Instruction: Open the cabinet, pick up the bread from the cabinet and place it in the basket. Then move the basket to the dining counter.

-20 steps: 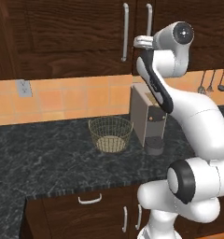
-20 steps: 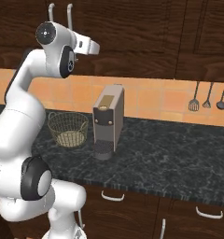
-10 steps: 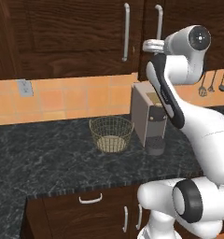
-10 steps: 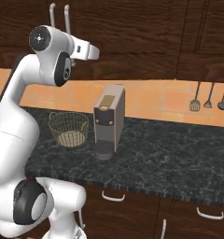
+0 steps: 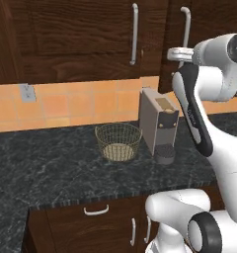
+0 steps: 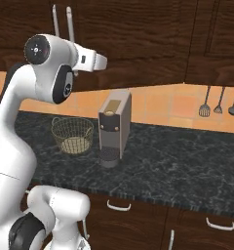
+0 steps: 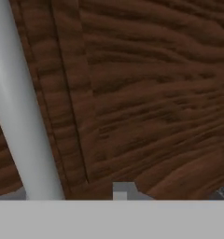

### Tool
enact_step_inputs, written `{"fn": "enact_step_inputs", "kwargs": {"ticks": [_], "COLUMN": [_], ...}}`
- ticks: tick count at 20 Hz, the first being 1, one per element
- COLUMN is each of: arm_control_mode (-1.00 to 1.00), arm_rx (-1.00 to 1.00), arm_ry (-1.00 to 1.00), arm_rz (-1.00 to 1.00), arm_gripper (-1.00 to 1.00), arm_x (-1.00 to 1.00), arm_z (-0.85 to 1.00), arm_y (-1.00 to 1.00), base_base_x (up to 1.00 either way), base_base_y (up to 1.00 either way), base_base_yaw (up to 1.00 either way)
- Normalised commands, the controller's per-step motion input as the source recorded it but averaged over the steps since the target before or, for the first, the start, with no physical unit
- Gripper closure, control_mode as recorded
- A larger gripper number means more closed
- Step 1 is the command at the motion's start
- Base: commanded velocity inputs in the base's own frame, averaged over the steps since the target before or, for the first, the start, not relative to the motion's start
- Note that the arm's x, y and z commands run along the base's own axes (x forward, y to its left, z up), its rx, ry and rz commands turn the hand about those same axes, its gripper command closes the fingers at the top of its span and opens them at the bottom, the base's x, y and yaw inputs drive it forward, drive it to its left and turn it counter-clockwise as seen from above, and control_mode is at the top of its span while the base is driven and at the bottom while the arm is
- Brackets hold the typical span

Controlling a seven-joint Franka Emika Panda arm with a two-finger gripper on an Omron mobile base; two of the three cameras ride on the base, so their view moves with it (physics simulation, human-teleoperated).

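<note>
The cabinet point(image 5: 86, 39) is hanging on the wall above the black speckled counter point(image 5: 51, 168), its dark panelled right-hand door starting to swing open and its two long silver bar handles point(image 5: 135, 33) standing upright near the middle seam. The right-hand handle point(image 7: 20, 116) is showing large and close in the hand view, running as a pale bar along the left of the door panel. The gripper point(image 5: 176, 53) is reaching up at that handle's lower end, right in front of the door; its finger tips are barely showing, so it cannot be told from these views whether the jaws are parted or gripping the bar, nor whether they are touching it. Below, the basket point(image 5: 118, 142) is sitting upright on the black counter, just to the left of a grey coffee machine point(image 5: 159, 123) and apart from it. In the right base view, dark utensils point(image 6: 218, 101) are hanging on the orange tiled wall point(image 6: 163, 105) far to the right.
</note>
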Motion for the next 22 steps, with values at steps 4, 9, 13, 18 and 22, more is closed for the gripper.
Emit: {"fn": "enact_step_inputs", "kwargs": {"ticks": [4, 9, 13, 18, 22], "arm_control_mode": [-1.0, -1.0, -1.0, -1.0, -1.0], "arm_rx": [0.0, 0.0, 0.0, 0.0, 0.03], "arm_ry": [-0.01, -0.02, -0.01, -0.01, -0.03], "arm_rz": [0.0, 0.0, 0.0, 0.0, 0.0], "arm_gripper": [1.0, 1.0, 1.0, 1.0, 1.0], "arm_x": [-0.66, -0.65, -0.62, -0.3, -0.1], "arm_z": [0.0, 0.0, 0.0, 0.0, 0.0], "arm_y": [-1.0, -1.0, -1.0, -1.0, -1.0], "base_base_x": [0.0, 0.0, 0.0, 0.0, 0.0], "base_base_y": [0.0, 0.0, 0.0, 0.0, 0.0], "base_base_yaw": [0.0, 0.0, 0.0, 0.0, 0.0]}}
